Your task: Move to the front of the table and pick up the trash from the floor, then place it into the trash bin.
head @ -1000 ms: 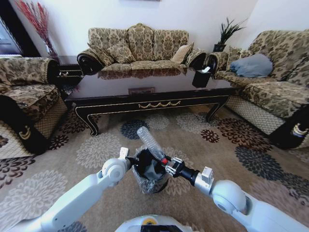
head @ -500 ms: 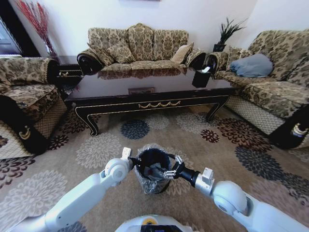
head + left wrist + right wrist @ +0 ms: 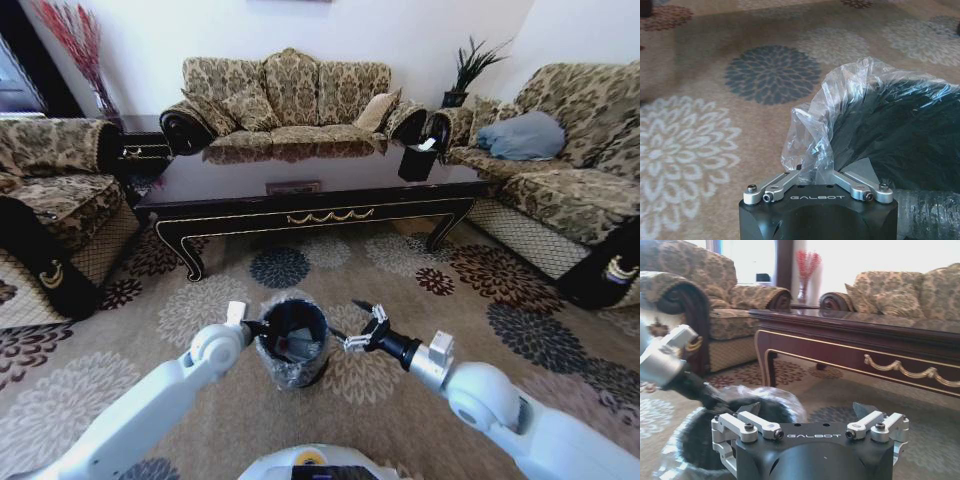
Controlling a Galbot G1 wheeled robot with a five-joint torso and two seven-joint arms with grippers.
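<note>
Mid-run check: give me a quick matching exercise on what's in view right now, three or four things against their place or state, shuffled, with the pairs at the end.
Things:
1. left gripper
2. right gripper
3. trash bin
4. table

Place or state:
A. open and empty, just to the right of the bin
B. on the carpet between the two arms, lined with a clear bag
C. closed on the bag at the bin's rim
D. beyond the bin, in front of the middle sofa

Pairs: 1-C, 2-A, 3-B, 4-D
</note>
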